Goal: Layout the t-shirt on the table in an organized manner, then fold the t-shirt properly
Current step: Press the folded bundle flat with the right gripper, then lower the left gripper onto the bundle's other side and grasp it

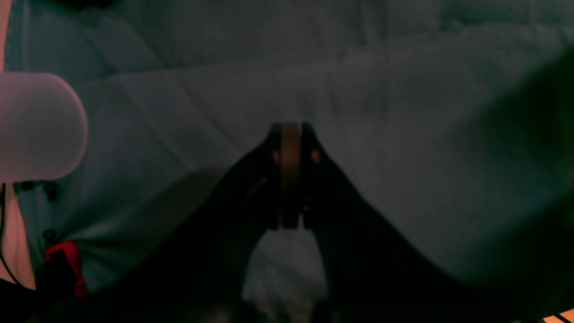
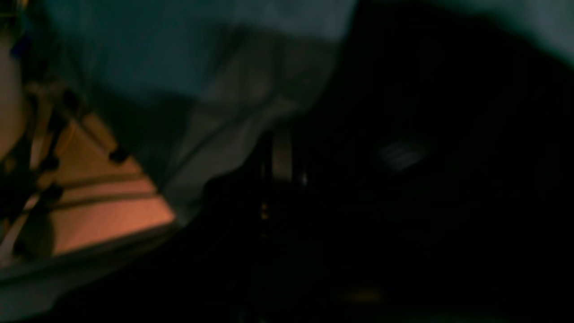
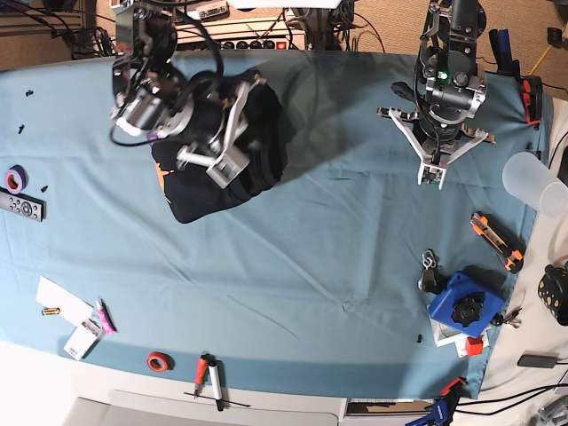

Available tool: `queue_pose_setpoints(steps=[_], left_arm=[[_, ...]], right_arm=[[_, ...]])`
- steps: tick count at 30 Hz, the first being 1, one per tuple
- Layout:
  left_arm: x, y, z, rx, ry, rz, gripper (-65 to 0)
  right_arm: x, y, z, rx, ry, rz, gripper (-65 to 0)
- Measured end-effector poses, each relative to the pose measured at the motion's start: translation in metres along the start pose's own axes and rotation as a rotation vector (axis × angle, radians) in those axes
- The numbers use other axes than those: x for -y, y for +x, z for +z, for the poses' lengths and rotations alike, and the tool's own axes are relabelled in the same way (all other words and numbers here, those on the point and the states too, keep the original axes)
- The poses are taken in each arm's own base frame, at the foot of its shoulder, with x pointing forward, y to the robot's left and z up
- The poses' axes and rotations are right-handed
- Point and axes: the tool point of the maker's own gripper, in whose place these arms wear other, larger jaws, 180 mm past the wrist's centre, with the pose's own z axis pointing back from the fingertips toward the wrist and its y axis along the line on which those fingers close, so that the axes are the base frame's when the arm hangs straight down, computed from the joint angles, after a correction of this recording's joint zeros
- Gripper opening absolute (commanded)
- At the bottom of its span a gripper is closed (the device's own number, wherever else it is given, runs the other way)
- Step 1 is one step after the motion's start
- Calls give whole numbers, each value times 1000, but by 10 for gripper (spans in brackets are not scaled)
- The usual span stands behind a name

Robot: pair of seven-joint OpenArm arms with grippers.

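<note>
The black t-shirt (image 3: 257,133) is bunched in a heap at the back left of the light blue table (image 3: 311,257); a bit of orange print shows at its left edge. In the base view my right gripper (image 3: 222,166) is moving above the heap. In the right wrist view its fingers (image 2: 281,154) look pressed together, with dark t-shirt fabric (image 2: 448,179) all around them. My left gripper (image 3: 431,177) is shut and empty, above bare cloth at the back right. The left wrist view shows its fingertips (image 1: 290,130) closed over the table (image 1: 403,112).
A clear plastic cup (image 3: 532,177) stands near the right edge, also in the left wrist view (image 1: 40,125). An orange cutter (image 3: 495,240) and a blue block (image 3: 457,306) lie front right. A remote (image 3: 22,207), purple tape (image 3: 15,179), papers (image 3: 62,302), red tape (image 3: 159,361) and a screwdriver (image 3: 207,373) line the left and front edges.
</note>
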Motion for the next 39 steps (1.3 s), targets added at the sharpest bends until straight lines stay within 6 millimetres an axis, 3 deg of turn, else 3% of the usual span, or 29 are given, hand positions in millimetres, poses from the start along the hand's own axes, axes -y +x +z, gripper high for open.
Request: queue_pose_setpoints(steps=[5,9,14,18,22,28,30,34,39], left_arm=[[1,0,0,1,-7,4,-650],[11,4,0,19,-61,32,-650],[35,5,4,31,-196,-16,-650],[56,8,9,53,-315,-41,-650],[77,13,17,80,-428,-43,-650],[90,21,24,126,-510,-38,-594],[94,24,27,141,-541,-19,-577],[100,29,32,166,-580,9,-569],[100,30,32,167,-579,9,-569]], right_arm=[[59,31,28,153,-171,-41,-650],[82,14,17,117,-178,-130,-650],[71,-21,-26,11,-39,-202,-650],[65,-24,-44,-24,14,-198,-650],[66,-16,-42,-24,18,-183,-650],[54,30,-22,132,69,-145,-650],[50,26,-26,115,77,-150,-650],[48,0,-42,17,72,-163,-650],[53,7,-36,41,53,-160,-650]])
